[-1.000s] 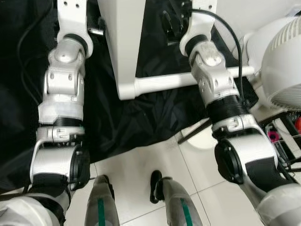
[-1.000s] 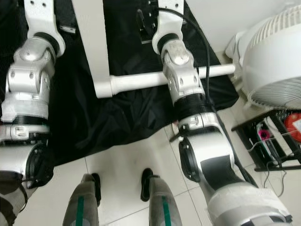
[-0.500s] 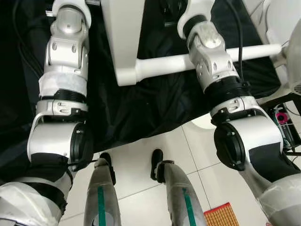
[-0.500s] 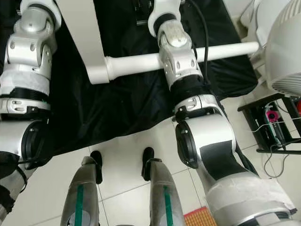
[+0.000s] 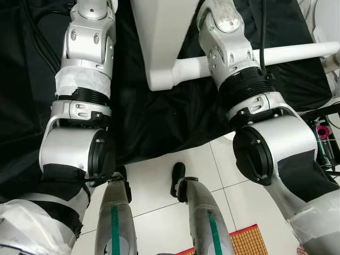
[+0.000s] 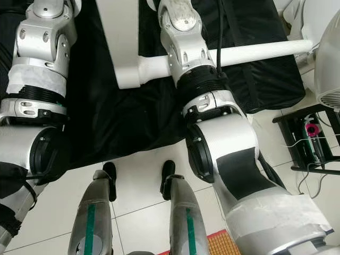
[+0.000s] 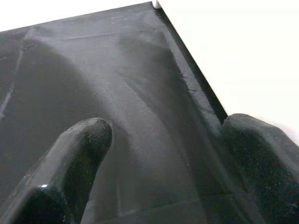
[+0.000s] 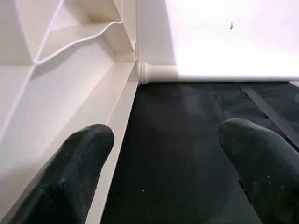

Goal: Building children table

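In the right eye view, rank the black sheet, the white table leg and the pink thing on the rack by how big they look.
1. black sheet, largest
2. white table leg
3. pink thing, smallest

The arms cover part of the sheet and leg, yet the order holds.

The left gripper [image 7: 163, 163] has its two black fingers [image 7: 70, 163] spread wide apart, with nothing held between them. Between and beyond the fingertips lies a black sheet [image 7: 117, 93], smooth with faint creases and a soft sheen. A white panel [image 7: 233, 51] runs along the outer side of one finger, its straight edge meeting the sheet and reaching up to that fingertip. Past the sheet's far edge is a pale surface [image 7: 56, 11].
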